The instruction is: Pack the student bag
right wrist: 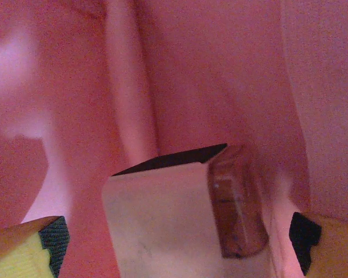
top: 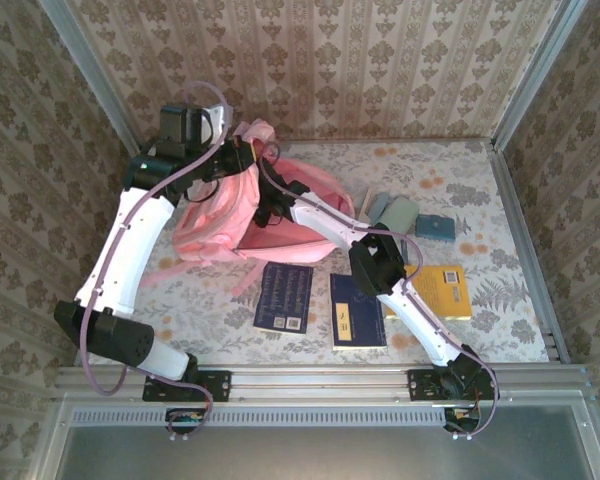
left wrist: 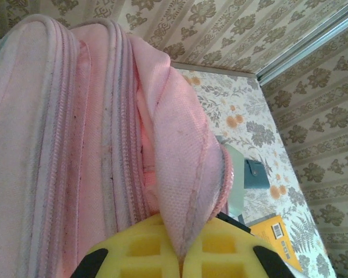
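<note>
I see the student bag [top: 215,220] lying slumped at the back left of the counter [top: 460,170], its top lifted towards the rear wall. It's a big, soft pink backpack with paler panels and ribbed zip lines. A fold of its fabric is pinched in the left end effector [left wrist: 182,255]. The interior looks plain pink.

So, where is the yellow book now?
In the top view, the yellow book lies on the right side of the table, just right of a dark blue book.
</note>
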You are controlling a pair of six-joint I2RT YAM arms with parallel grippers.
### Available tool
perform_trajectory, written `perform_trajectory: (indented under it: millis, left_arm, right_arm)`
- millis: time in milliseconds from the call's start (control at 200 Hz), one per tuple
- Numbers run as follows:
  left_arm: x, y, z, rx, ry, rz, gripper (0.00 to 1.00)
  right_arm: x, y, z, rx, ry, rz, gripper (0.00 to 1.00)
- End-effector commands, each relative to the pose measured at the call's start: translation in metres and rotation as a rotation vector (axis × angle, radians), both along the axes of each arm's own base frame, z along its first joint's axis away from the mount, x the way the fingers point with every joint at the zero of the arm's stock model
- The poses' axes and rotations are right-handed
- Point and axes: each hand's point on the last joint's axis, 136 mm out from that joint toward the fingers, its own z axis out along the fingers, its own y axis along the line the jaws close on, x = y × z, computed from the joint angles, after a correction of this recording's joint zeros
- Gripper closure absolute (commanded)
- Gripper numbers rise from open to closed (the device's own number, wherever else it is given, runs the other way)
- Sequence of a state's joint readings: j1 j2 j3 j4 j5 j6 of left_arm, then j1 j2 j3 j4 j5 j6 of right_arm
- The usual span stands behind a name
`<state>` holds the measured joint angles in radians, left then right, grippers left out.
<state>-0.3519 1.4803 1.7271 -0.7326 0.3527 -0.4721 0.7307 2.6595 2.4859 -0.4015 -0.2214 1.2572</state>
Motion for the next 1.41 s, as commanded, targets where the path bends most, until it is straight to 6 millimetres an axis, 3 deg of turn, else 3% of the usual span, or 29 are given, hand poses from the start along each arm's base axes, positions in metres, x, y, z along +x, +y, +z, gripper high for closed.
perform_trajectory:
  millis: [0, 85, 100, 110, 120, 135, 140, 150, 160, 170, 180, 190, 340, 345, 350, 370, 505, 640, 750, 810, 1050, 1160, 1285, 1400]
  left_arm:
    - [-0.003, 0.013, 0.065, -0.03, -0.222, 0.009, 1.0]
    - [-0.002, 0.027, 0.06, -0.004, -0.218, 0.052, 1.0]
    - [-0.002, 0.031, 0.059, 0.001, -0.219, 0.065, 1.0]
    - [-0.002, 0.033, 0.059, 0.006, -0.219, 0.072, 1.0]
    - [-0.003, 0.036, 0.059, 0.009, -0.222, 0.08, 1.0]
    - [-0.003, 0.039, 0.058, 0.015, -0.222, 0.091, 1.0]
    - [-0.002, 0.04, 0.058, 0.017, -0.222, 0.094, 1.0]
    - [-0.002, 0.043, 0.058, 0.02, -0.224, 0.103, 1.0]
    - [-0.002, 0.046, 0.057, 0.025, -0.223, 0.112, 1.0]
    - [-0.003, 0.048, 0.057, 0.028, -0.225, 0.121, 1.0]
    - [-0.003, 0.051, 0.056, 0.034, -0.226, 0.131, 1.0]
    - [-0.003, 0.053, 0.056, 0.039, -0.227, 0.139, 1.0]
    - [-0.009, 0.079, 0.056, 0.12, -0.266, 0.223, 1.0]
    - [-0.009, 0.079, 0.056, 0.123, -0.267, 0.223, 1.0]
    - [-0.009, 0.08, 0.055, 0.125, -0.266, 0.224, 1.0]
    - [-0.01, 0.082, 0.055, 0.13, -0.268, 0.23, 1.0]
    - [-0.01, 0.078, 0.041, 0.12, -0.238, 0.218, 1.0]
    - [-0.006, 0.062, 0.011, 0.075, -0.169, 0.167, 1.0]
    - [-0.005, 0.049, -0.006, 0.02, -0.14, 0.127, 1.0]
    - [-0.006, 0.042, -0.006, -0.01, -0.151, 0.105, 1.0]
    - [-0.016, 0.015, -0.01, -0.012, -0.198, 0.029, 1.0]
    - [-0.02, 0.008, -0.019, -0.019, -0.2, 0.016, 1.0]
    - [-0.025, 0.007, -0.029, -0.009, -0.196, 0.009, 1.0]
    - [-0.031, 0.006, -0.028, -0.016, -0.209, 0.005, 1.0]
  right_arm:
    - [-0.008, 0.02, 0.055, 0.081, -0.144, 0.148, 0.0]
    - [-0.015, 0.017, 0.07, 0.056, -0.207, 0.211, 0.0]
    - [-0.017, 0.016, 0.081, 0.06, -0.231, 0.22, 0.0]
    - [-0.018, 0.015, 0.075, 0.047, -0.231, 0.229, 0.0]
    - [-0.019, 0.014, 0.086, 0.053, -0.251, 0.233, 0.0]
    - [-0.021, 0.012, 0.082, 0.037, -0.254, 0.243, 0.0]
    - [-0.022, 0.011, 0.092, 0.043, -0.272, 0.244, 0.0]
    - [-0.023, 0.01, 0.086, 0.027, -0.27, 0.25, 0.0]
    - [-0.025, 0.008, 0.098, 0.031, -0.294, 0.253, 0.0]
    - [-0.026, 0.006, 0.091, 0.013, -0.293, 0.257, 0.0]
    - [-0.027, 0.004, 0.104, 0.015, -0.318, 0.258, 0.0]
    - [-0.028, 0.001, 0.096, -0.006, -0.314, 0.26, 0.0]
    - [-0.039, -0.043, 0.126, -0.13, -0.441, 0.239, 0.0]
    - [-0.039, -0.045, 0.136, -0.127, -0.457, 0.233, 0.0]
    - [-0.039, -0.047, 0.128, -0.141, -0.445, 0.233, 0.0]
    - [-0.041, -0.054, 0.133, -0.16, -0.458, 0.231, 0.0]
    - [-0.05, -0.104, 0.146, -0.373, -0.493, 0.223, 0.0]
    - [-0.062, -0.151, 0.154, -0.532, -0.571, 0.192, 0.02]
    - [-0.066, -0.205, 0.157, -0.682, -0.586, 0.118, 0.03]
    - [-0.066, -0.237, 0.152, -0.731, -0.528, 0.074, 0.03]
    - [-0.079, -0.365, 0.095, -0.88, -0.136, -0.137, 0.0]
    - [-0.088, -0.408, 0.063, -0.883, 0.052, -0.261, 0.0]
    - [-0.096, -0.431, 0.021, -0.737, 0.247, -0.372, 0.0]
    - [-0.092, -0.434, -0.002, -0.704, 0.314, -0.412, 0.0]
